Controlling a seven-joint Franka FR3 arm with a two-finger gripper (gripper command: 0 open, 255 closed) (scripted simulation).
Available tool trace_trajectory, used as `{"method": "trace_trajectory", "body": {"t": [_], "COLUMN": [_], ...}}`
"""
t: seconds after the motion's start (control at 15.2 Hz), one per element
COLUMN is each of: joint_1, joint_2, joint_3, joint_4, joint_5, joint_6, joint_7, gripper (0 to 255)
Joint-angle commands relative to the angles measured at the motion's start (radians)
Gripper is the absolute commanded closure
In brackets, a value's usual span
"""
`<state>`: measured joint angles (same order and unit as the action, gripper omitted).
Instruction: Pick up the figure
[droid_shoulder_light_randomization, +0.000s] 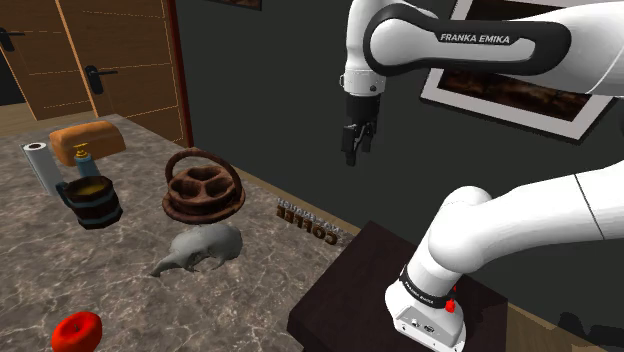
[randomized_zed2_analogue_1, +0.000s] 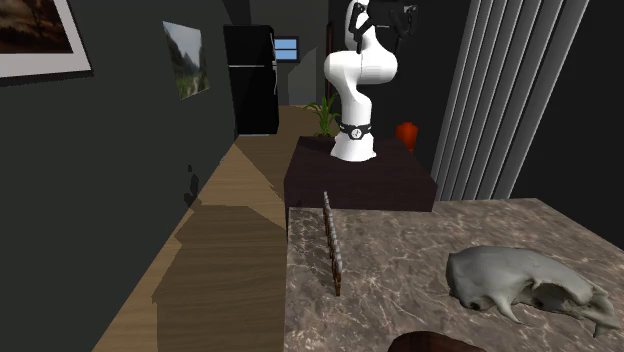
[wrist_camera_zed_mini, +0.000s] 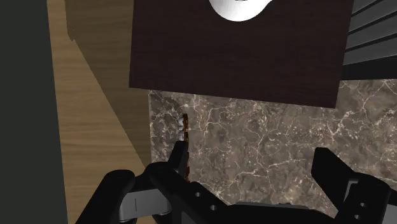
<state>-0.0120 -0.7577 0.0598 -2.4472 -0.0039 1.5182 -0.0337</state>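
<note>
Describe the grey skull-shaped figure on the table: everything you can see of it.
The figure is a plain grey animal skull, matte, with a rounded braincase, hollow openings along its side, a long tapering snout and pointed tooth-like tips beneath. It looks whole and lies on its underside on the marble-patterned table, snout towards the shoulder view's lower left. A brown handled basket stands just behind it; whether they touch cannot be told. The open gripper hangs high above, off to one side, and is not touching it.
</note>
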Motion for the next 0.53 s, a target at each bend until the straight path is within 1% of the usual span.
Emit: {"method": "trace_trajectory", "body": {"t": [0.0,0.46], "joint_1": [0.000,-0.021], "joint_2": [0.000,0.115], "joint_3": [0.000,-0.043], "joint_4": [0.000,-0.138], "joint_5": [0.000,-0.033], "joint_6": [0.000,0.271], "joint_7": [0.000,-0.051], "gripper": [0,0]}}
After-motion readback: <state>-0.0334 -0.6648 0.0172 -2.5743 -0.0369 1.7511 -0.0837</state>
